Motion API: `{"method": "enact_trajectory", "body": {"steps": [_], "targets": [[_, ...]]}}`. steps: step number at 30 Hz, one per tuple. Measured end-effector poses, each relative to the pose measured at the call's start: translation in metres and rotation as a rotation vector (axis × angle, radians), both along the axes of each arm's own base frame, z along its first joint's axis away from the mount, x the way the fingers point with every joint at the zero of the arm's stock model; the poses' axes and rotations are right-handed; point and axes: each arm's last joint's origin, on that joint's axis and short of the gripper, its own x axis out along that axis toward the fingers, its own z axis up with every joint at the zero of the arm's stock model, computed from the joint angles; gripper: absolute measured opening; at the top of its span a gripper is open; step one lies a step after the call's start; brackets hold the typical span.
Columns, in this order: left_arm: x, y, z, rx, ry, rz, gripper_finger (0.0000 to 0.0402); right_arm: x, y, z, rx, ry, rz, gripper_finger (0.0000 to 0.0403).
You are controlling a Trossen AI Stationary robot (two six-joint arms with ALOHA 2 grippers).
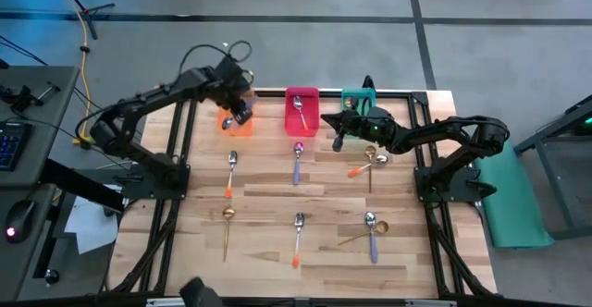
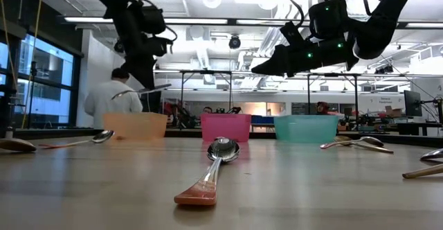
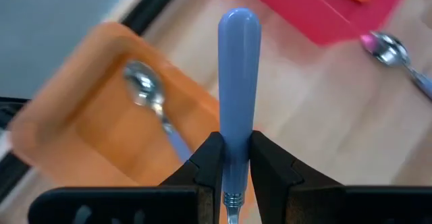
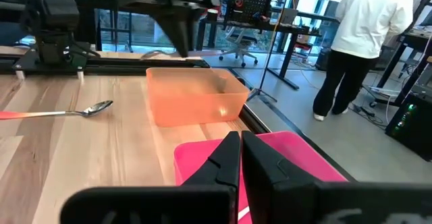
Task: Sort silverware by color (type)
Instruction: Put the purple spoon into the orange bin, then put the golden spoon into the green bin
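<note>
Wooden table (image 1: 277, 205): left gripper (image 3: 236, 173) clamps purple-handled spoon (image 3: 238, 69) over orange bin (image 3: 101, 126) (one spoon inside); right gripper (image 4: 240, 158) closed, empty.

Bright ceiling lights, soft shadows, blurred foreground in the wrist views.

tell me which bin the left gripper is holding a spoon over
The orange bin, leftmost of the three; the left gripper holds a purple-handled spoon above it, not the pink or green.

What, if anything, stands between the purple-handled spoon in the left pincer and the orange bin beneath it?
Nothing visible does. The left pincer holds the purple-handled spoon over the orange bin, whose open top holds only another spoon.
</note>
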Motion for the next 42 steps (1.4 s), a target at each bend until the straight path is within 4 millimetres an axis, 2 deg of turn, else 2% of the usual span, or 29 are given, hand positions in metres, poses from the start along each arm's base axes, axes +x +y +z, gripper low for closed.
{"method": "enact_trajectory", "body": {"steps": [6, 12, 20, 26, 36, 42], "targets": [[-0.019, 0.029, -0.013, -0.027, 0.020, 0.117, 0.0045, 0.000, 0.000, 0.000, 0.000, 0.000, 0.000, 0.0000], [-0.022, 0.050, -0.036, -0.086, 0.015, 0.174, 0.0045, 0.000, 0.000, 0.000, 0.000, 0.000, 0.000, 0.0000], [-0.017, 0.063, -0.066, -0.156, 0.054, 0.199, 0.0045, 0.000, 0.000, 0.000, 0.000, 0.000, 0.000, 0.0000], [-0.013, 0.068, -0.077, -0.186, 0.036, 0.214, 0.0052, 0.000, 0.000, -0.001, 0.003, 0.007, 0.000, 0.0000], [-0.014, 0.067, -0.071, -0.161, 0.030, 0.193, 0.0097, 0.000, 0.000, -0.001, 0.003, 0.007, 0.000, 0.0000], [-0.011, 0.060, -0.054, -0.090, 0.005, 0.145, 0.0088, 0.000, 0.000, -0.001, 0.006, 0.013, 0.000, 0.0000]]}}
